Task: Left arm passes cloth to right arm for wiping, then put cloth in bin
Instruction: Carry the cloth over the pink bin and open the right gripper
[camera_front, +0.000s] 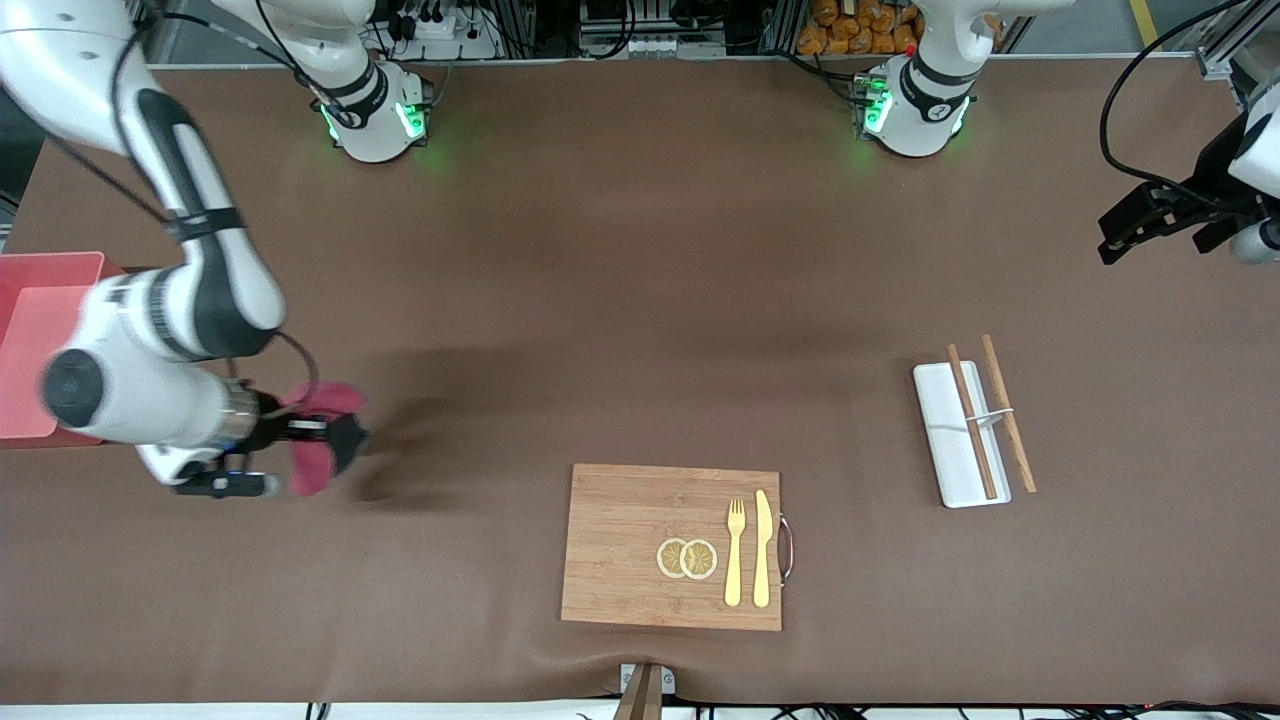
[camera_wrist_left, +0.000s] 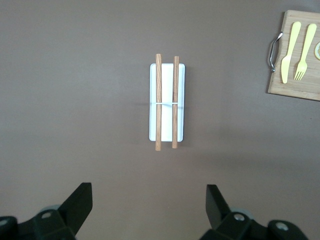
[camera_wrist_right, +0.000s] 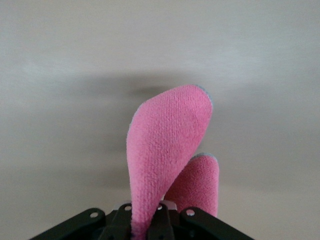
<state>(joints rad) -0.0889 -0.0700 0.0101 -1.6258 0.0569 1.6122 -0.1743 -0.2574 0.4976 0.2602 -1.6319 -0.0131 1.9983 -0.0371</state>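
Note:
My right gripper (camera_front: 300, 431) is shut on the cloth (camera_front: 328, 400), which is folded and droops from the jaws, crimson-pink with a dark grey face showing. It hangs well above the brown table, beside the salmon-pink bin (camera_front: 40, 340) at the right arm's end. In the right wrist view the cloth (camera_wrist_right: 170, 145) rises in two pink lobes from the shut right gripper (camera_wrist_right: 150, 225). My left gripper (camera_front: 1140, 228) is open and empty, held high at the left arm's end of the table. In the left wrist view the left gripper (camera_wrist_left: 147, 207) has its fingers (camera_wrist_left: 80, 202) wide apart.
A wooden cutting board (camera_front: 620, 550) with lemon slices, a fork and a knife lies near the front camera; it also shows in the left wrist view (camera_wrist_left: 300, 87). A white oblong tray (camera_front: 945, 420) carrying two chopsticks lies toward the left arm's end, also seen under the left gripper (camera_wrist_left: 167, 102).

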